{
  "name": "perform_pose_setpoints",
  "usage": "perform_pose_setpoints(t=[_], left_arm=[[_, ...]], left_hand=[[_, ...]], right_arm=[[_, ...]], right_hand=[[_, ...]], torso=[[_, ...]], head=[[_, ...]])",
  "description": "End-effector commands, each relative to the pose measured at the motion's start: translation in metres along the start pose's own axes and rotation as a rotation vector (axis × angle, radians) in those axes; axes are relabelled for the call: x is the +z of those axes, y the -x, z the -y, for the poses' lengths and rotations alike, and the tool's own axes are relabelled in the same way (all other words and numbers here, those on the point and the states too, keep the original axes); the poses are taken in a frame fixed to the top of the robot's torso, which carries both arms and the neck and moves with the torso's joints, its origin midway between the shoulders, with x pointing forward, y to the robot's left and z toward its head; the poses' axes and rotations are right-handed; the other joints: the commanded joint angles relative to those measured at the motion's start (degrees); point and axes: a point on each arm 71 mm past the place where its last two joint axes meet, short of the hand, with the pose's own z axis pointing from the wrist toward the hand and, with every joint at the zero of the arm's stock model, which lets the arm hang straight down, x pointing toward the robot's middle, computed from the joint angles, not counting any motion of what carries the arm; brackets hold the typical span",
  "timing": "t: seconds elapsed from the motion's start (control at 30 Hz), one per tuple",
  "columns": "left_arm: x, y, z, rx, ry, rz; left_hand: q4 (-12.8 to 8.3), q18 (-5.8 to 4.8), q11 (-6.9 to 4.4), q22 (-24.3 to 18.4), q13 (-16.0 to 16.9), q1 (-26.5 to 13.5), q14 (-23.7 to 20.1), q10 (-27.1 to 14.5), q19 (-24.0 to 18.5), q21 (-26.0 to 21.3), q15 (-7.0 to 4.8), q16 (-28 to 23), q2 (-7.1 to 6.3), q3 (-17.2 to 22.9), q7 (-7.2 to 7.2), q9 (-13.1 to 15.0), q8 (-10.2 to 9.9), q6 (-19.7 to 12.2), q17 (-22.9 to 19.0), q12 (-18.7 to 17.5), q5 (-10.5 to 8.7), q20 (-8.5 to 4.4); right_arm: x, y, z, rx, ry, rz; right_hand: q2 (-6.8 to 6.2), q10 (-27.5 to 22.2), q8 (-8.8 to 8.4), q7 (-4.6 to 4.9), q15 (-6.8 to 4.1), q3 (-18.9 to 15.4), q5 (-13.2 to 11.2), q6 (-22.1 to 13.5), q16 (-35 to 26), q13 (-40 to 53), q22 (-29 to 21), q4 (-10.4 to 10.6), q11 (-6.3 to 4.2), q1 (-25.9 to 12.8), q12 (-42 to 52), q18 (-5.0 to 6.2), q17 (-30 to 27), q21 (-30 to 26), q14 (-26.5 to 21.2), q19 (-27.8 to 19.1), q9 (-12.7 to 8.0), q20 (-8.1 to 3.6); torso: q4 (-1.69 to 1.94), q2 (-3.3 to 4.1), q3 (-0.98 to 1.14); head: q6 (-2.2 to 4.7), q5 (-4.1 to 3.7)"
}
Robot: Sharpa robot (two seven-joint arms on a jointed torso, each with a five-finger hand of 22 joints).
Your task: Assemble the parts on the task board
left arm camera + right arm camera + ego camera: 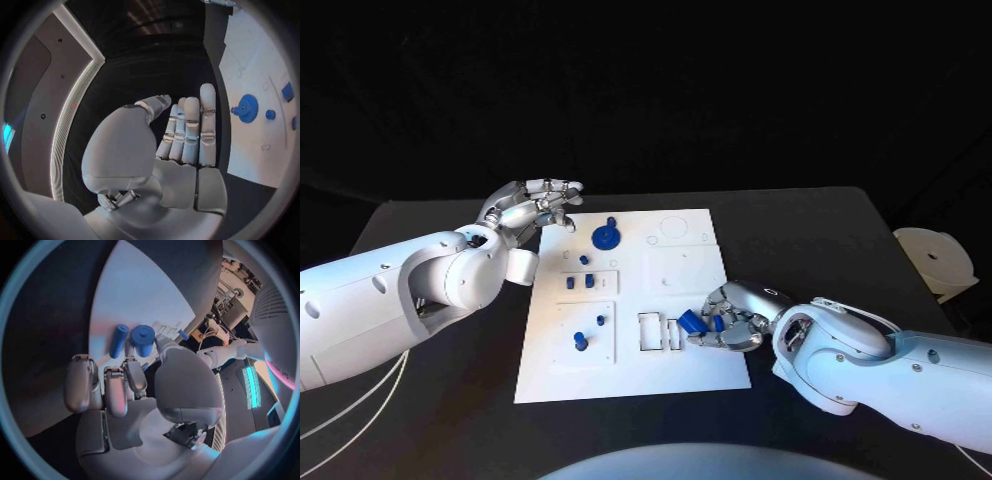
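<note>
Pinching a blue part [689, 321] between its fingertips, the right hand [733, 318] is held over the task board [689, 375], just beside a rectangular slot [655, 331]. The left hand [531, 208] is kept empty off the board's far left corner, fingers bent and partly open. A blue gear [606, 237] stands just beside those fingers; smaller blue parts [586, 283] lie nearer.

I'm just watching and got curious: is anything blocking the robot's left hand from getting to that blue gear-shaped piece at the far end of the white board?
Nothing visible blocks it. The left hand hovers at the task board's far left edge, fingers apart and holding nothing. The blue gear part sits just beside it, with bare white board between them.
</note>
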Motion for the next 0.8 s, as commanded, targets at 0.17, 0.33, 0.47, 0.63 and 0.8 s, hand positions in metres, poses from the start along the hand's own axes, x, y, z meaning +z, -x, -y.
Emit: perform_pose_setpoints(t=[0.17,0.33,0.47,0.63,0.8], left_arm=[[0.000,-0.003,0.001,-0.007,-0.008,-0.025],[0.000,-0.003,0.001,-0.007,-0.007,-0.025],[0.000,-0.003,0.001,-0.007,-0.007,-0.025],[0.000,-0.003,0.001,-0.007,-0.007,-0.025],[0.000,-0.003,0.001,-0.007,-0.008,-0.025]], left_hand=[[0.1,0.77,0.05,0.0,0.1,-0.4,-0.3,-0.3,0.0,-0.2,-0.11,-0.1,-0.04,-0.2,0.01,-0.1,0.2,-0.4,-0.1,0.3,0.26,0.51],[0.1,0.77,0.05,0.0,0.1,-0.4,-0.3,-0.3,0.0,-0.2,-0.11,-0.1,-0.04,-0.2,0.01,-0.1,0.2,-0.4,-0.1,0.3,0.26,0.51],[0.1,0.77,0.05,0.0,0.1,-0.4,-0.3,-0.3,0.0,-0.2,-0.11,-0.1,-0.04,-0.2,0.01,-0.1,0.2,-0.4,-0.1,0.3,0.26,0.51],[0.2,0.79,0.04,-0.1,0.1,-0.4,-0.3,-0.4,0.0,-0.3,-0.10,-0.1,0.01,-0.2,0.00,-0.1,0.3,-0.4,-0.1,0.4,0.28,0.53],[0.2,0.79,0.04,-0.1,0.1,-0.4,-0.3,-0.4,0.0,-0.3,-0.10,-0.1,0.01,-0.2,0.00,-0.1,0.3,-0.4,-0.1,0.4,0.28,0.53]], right_arm=[[0.000,-0.008,0.003,-0.007,-0.046,-0.013],[-0.001,-0.006,0.001,0.029,-0.035,0.022],[-0.004,-0.004,-0.003,0.075,-0.019,0.053],[-0.008,0.002,-0.010,0.149,0.008,0.103],[-0.008,0.005,-0.018,0.204,0.027,0.123]], right_hand=[[1.75,0.7,0.14,-0.53,-0.63,-0.1,1.7,1.4,0.4,0.9,5.7,-0.4,-0.32,3.1,0.7,-1.06,5.3,-0.3,4.1,0.1,0.0,-0.29],[2.84,1.4,0.62,-1.09,-1.00,0.6,2.2,2.9,0.6,1.8,6.0,-0.4,-0.79,4.9,1.4,-1.15,5.9,0.1,4.3,0.4,0.0,-0.55],[3.65,1.8,0.93,-1.75,-1.47,1.8,2.6,4.1,0.8,2.4,6.5,-0.6,-1.37,6.7,1.8,-1.28,6.6,0.8,4.4,0.7,0.0,-0.93],[4.06,2.2,1.12,-2.24,-1.85,3.1,3.1,5.0,1.0,2.8,6.7,-0.9,-1.81,8.1,2.0,-1.36,7.0,1.1,4.5,0.9,0.0,-1.29],[4.31,2.2,1.08,-2.50,-2.13,4.9,2.5,5.3,1.1,2.7,7.0,-1.3,-2.09,9.4,1.8,-1.44,7.4,1.4,4.6,1.1,0.0,-1.60]], torso=[[0.07,-0.11,-0.12],[-0.05,-0.15,-0.03],[-0.01,-0.17,-0.03],[0.04,-0.17,-0.06],[0.05,-0.16,-0.07]], head=[[-0.07,0.09],[0.10,0.14],[0.19,0.21],[0.27,0.28],[0.40,0.35]])
